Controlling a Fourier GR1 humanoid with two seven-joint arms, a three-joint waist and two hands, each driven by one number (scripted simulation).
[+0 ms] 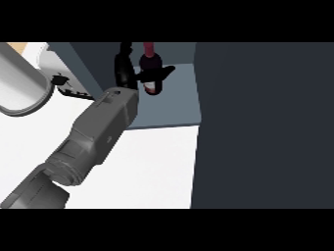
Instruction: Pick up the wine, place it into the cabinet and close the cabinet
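Wine (pixel 150 68) inside cabinet (pixel 171 110), behind counter (pixel 148 171)

You see a white surface (pixel 148 166) running under the grey forearm. Beyond its far edge sits the cabinet's grey-blue shelf (pixel 177 105). The dark wine bottle (pixel 151 73) stands above that shelf.

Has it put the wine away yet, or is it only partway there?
Partway. Picked up: the left hand is curled round the wine bottle. In hand: it holds the bottle inside the open cabinet, over its grey shelf. Left: I cannot tell whether the bottle rests on the shelf; letting go and closing the dark door remain.
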